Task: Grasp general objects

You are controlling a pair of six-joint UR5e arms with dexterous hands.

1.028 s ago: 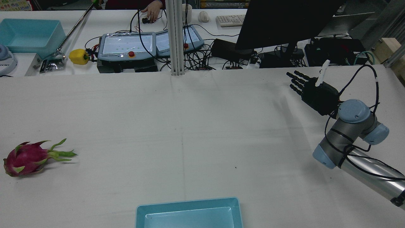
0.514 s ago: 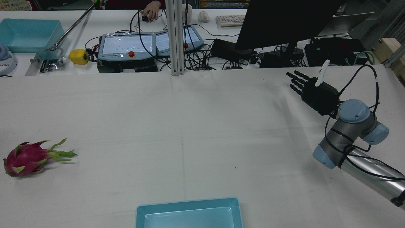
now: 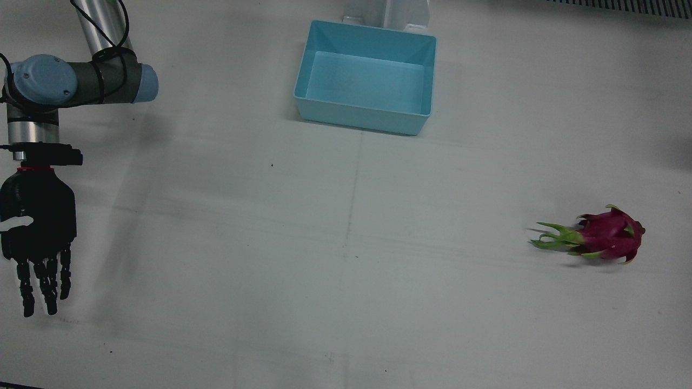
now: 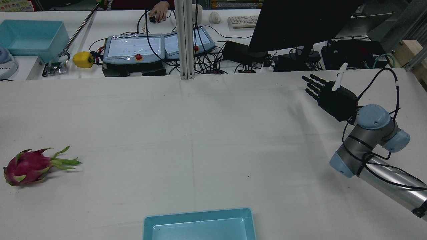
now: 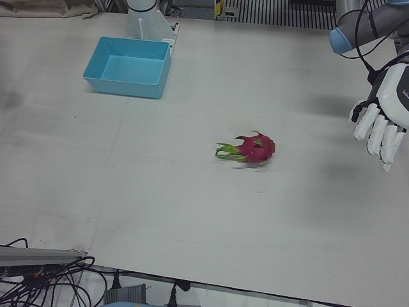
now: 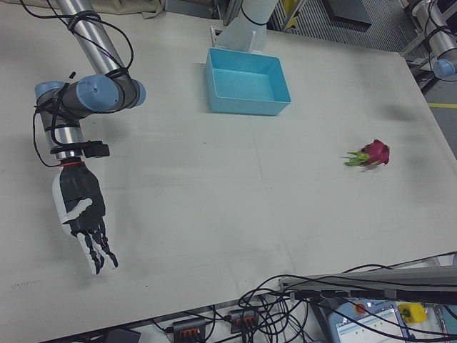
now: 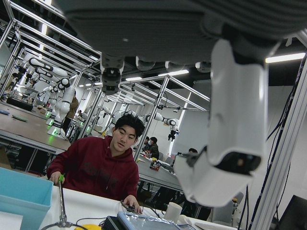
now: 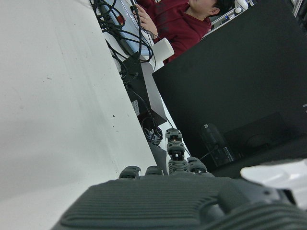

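Note:
A magenta dragon fruit [image 3: 605, 236] [image 4: 25, 166] [image 5: 254, 149] [image 6: 373, 153] with green leafy tips lies alone on the white table, on the left arm's half. My white left hand [image 5: 382, 121] hovers well off to the side of it, open, fingers hanging down and spread, holding nothing; the left hand view looks out at the seated person. My black right hand [image 3: 37, 237] [image 4: 328, 95] [image 6: 82, 214] is across the table near the far edge, open and flat with straight fingers, empty. A light blue bin [image 3: 362, 116] [image 4: 200, 215] [image 5: 124, 86] stands empty by the pedestals.
Beyond the table's far edge are teach pendants [image 4: 133, 48], tangled cables, a black monitor [image 4: 293, 23], a yellow pepper [image 4: 83, 60] and a second blue bin [image 4: 30, 36]. A person [image 7: 103, 167] sits there with a grabber stick [image 4: 75, 33].
My left hand has risen and moved sideways; the right arm and the dragon fruit stay still. On the far desk the person's hand shifted a little and the grabber stick's tip moved about.

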